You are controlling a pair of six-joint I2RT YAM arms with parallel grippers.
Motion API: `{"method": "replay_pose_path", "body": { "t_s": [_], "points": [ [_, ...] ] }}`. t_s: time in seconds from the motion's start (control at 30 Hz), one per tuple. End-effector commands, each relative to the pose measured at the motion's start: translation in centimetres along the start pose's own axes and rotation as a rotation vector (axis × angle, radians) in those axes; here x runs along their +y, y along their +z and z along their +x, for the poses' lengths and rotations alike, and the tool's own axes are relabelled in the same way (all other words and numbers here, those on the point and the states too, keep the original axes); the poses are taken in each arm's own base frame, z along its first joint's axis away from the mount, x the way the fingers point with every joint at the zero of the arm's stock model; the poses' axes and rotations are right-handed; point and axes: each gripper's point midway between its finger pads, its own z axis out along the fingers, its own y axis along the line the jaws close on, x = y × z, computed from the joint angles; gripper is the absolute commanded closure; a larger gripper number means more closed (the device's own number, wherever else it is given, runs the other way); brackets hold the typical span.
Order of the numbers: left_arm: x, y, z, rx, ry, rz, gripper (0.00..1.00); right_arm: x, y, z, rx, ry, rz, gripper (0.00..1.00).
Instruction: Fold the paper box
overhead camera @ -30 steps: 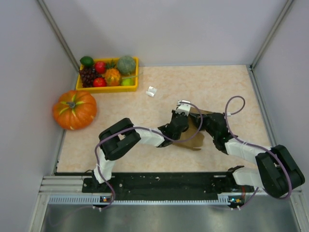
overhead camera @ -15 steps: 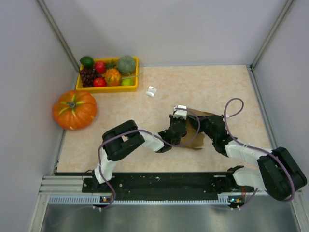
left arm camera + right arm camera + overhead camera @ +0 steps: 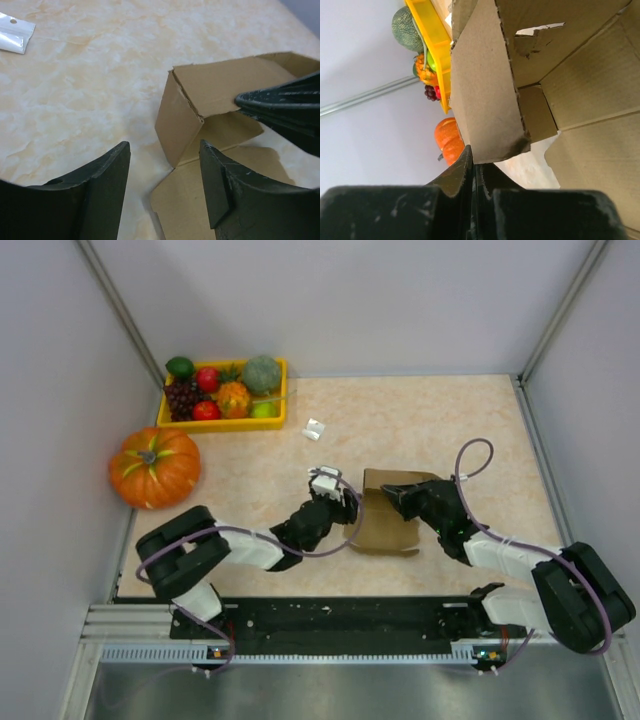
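**Brown box half folded, one arm pinching it**

The paper box is brown cardboard. It is only partly folded. One wall stands up on its left side, with a panel bent over from the top of that wall. Flat flaps lie on the surface next to it, toward the near edge. The inside is open and hollow.

The box sits near the middle of the surface, a little toward the right edge and the near edge.

The left arm bends at its elbow by the near left corner. From there it lies low and reaches right, toward the box. The left jaws are spread apart and hold nothing. They sit just beside the box's left wall, not touching it.

The right arm comes from the near right corner and reaches left to the box. The right jaws are pressed together, pinching the edge of the bent-over panel.

One standing corner of the box points at the left jaws. The open side faces the right arm. With its flaps, the box looks a bit longer from the far edge to the near edge.
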Motion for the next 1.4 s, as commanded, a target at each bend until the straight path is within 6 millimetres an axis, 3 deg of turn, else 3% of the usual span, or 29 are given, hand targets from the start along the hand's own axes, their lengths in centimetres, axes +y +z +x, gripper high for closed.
{"method": "replay_pose_path", "body": {
  "t_s": [0.0,0.07,0.13,0.2,0.23,0.3,0.33,0.4,0.47,0.5,0.57,0.63,0.67,0.7,0.73,0.77,0.83,0.87,0.9,1.03,1.17,1.23,1.27,1.3,1.37],
  "points": [
    [-1.3,-2.1,-3.7,-0.008,-0.266,0.175,0.36,0.1,0.3,-0.9,-0.045,-0.056,-0.006,1.0],
    [-2.6,-3.0,-4.0,0.044,-0.33,0.277,0.34,-0.1,0.4,-0.7,-0.032,-0.064,-0.002,1.0],
    [-1.7,-2.8,-4.9,0.078,-0.375,0.255,0.33,-0.1,0.4,-0.6,-0.028,-0.073,-0.005,1.0],
    [0.0,-1.4,-4.7,0.157,-0.453,0.184,0.31,-0.2,0.3,-0.7,-0.033,-0.077,-0.005,1.0],
    [-0.3,-0.4,-5.5,0.195,-0.463,0.186,0.3,-0.3,0.3,-0.8,-0.034,-0.076,-0.007,1.0],
    [-1.1,0.5,-4.6,0.286,-0.461,0.257,0.3,-0.4,0.2,-0.7,-0.03,-0.084,-0.006,1.0],
    [-1.9,1.2,-6.0,0.267,-0.454,0.302,0.31,-0.4,0.2,-0.6,-0.027,-0.09,-0.008,1.0],
    [-2.5,1.9,-5.9,0.265,-0.448,0.33,0.29,-0.3,0.2,-0.3,-0.011,-0.128,-0.014,1.0],
    [-2.2,2.6,-6.4,0.246,-0.43,0.304,0.28,0.2,-0.2,0.0,0.009,-0.183,-0.038,0.84],
    [-2.1,2.6,-6.6,0.241,-0.414,0.3,0.28,0.2,-0.4,0.0,0.009,-0.25,-0.039,0.7],
    [-1.9,2.6,-7.1,0.227,-0.346,0.303,0.28,0.2,-1.0,-0.3,0.031,-0.346,-0.038,0.58],
    [-1.9,2.4,-7.9,0.209,-0.282,0.32,0.27,0.8,-1.9,-0.6,0.058,-0.535,-0.043,0.49],
    [-1.6,2.4,-7.9,0.205,-0.218,0.322,0.27,1.1,-2.4,-0.6,0.077,-0.599,-0.06,0.39],
    [-1.3,2.4,-8.1,0.216,-0.188,0.305,0.27,2.8,-3.3,-1.3,0.056,-0.736,-0.1,0.25],
    [-1.2,2.5,-8.1,0.223,-0.156,0.3,0.27,2.7,-3.7,-1.7,0.059,-0.794,-0.074,0.18],
    [-0.7,2.6,-8.2,0.226,-0.106,0.292,0.27,1.0,-4.5,-1.6,0.115,-0.847,-0.002,0.15],
    [-0.5,2.5,-8.7,0.241,-0.066,0.282,0.28,1.7,-6.2,-2.4,0.115,-1.011,0.011,0.13],
    [-0.6,2.3,-8.9,0.239,-0.022,0.297,0.3,-0.5,-7.2,-3.2,0.13,-1.036,0.116,0.13],
    [-0.7,1.9,-9.3,0.234,-0.003,0.302,0.3,-1.1,-7.9,-3.6,0.133,-1.078,0.142,0.11],
    [-0.9,1.6,-9.3,0.239,0.082,0.34,0.34,-1.4,-10.5,-7.1,-0.016,-1.063,0.267,0.09],
    [-1.3,1.3,-10.2,0.207,0.032,0.343,0.38,-0.8,-10.2,-10.8,-0.153,-1.082,0.344,0.14],
    [-1.5,0.8,-9.2,0.207,-0.001,0.365,0.36,1.2,-8.9,-10.3,-0.162,-1.107,0.235,0.16],
    [-1.5,1.0,-9.7,0.17,-0.024,0.353,0.36,1.4,-8.5,-9.4,-0.122,-1.107,0.191,0.16],
    [-1.0,1.0,-8.5,0.181,-0.045,0.333,0.37,1.4,-8.1,-9.3,-0.107,-1.102,0.19,0.17],
    [-0.9,1.4,-8.0,0.183,-0.141,0.31,0.38,2.1,-7.7,-8.6,-0.074,-1.122,0.148,0.17]
  ]
}}
